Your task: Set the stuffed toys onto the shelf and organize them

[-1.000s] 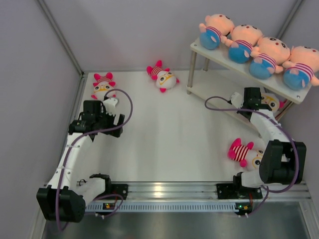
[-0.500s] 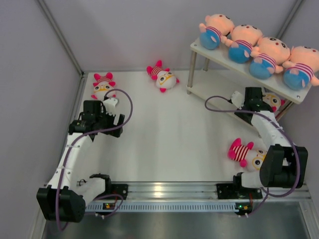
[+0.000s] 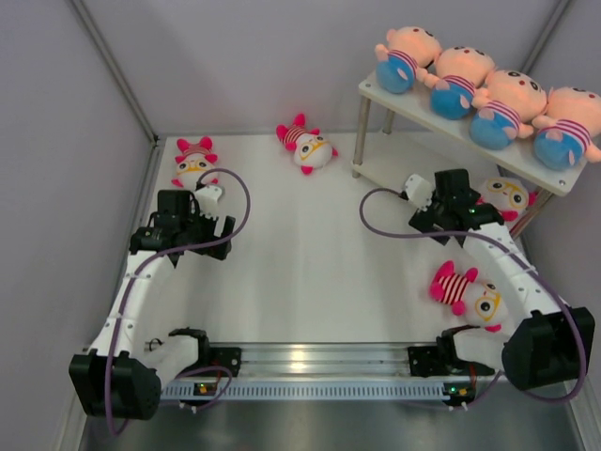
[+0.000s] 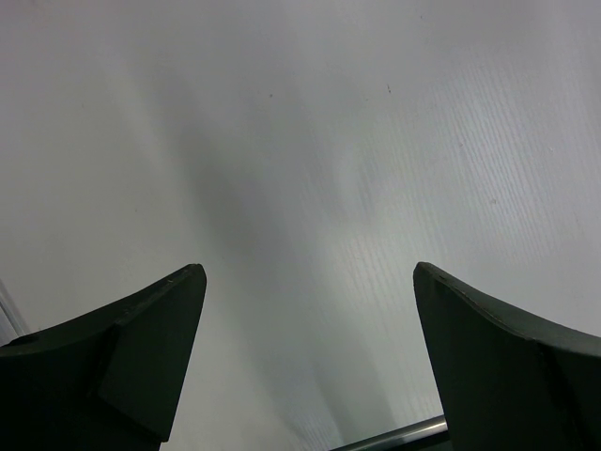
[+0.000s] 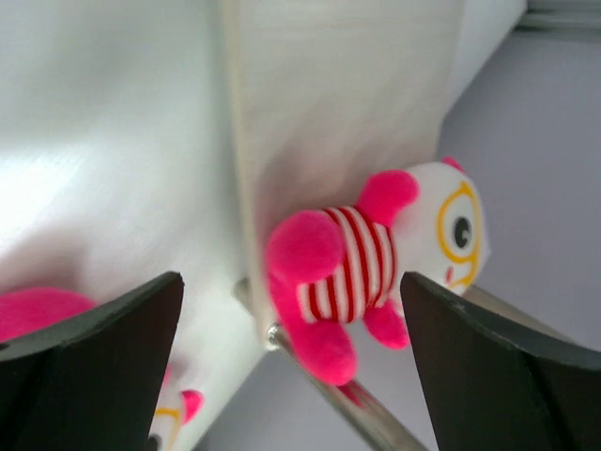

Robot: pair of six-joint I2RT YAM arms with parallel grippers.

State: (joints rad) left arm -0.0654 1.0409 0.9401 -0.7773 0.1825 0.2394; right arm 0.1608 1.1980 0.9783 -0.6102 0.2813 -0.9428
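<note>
White links and black joint housings on left arm [image 3: 131, 291] and right arm [image 3: 512, 252]; purple cable [image 3: 239, 202] loops off each. left gripper [image 4: 308, 272] fingers [image 4: 131, 366] dark, wedge-shaped. Black bases on ribbed silver rail [image 3: 319, 358]; tiny lights there, possibly LEDs.

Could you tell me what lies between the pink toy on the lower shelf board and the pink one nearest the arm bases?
In the top view, the right arm's white forearm crosses between the shelved toy and the near one.
</note>
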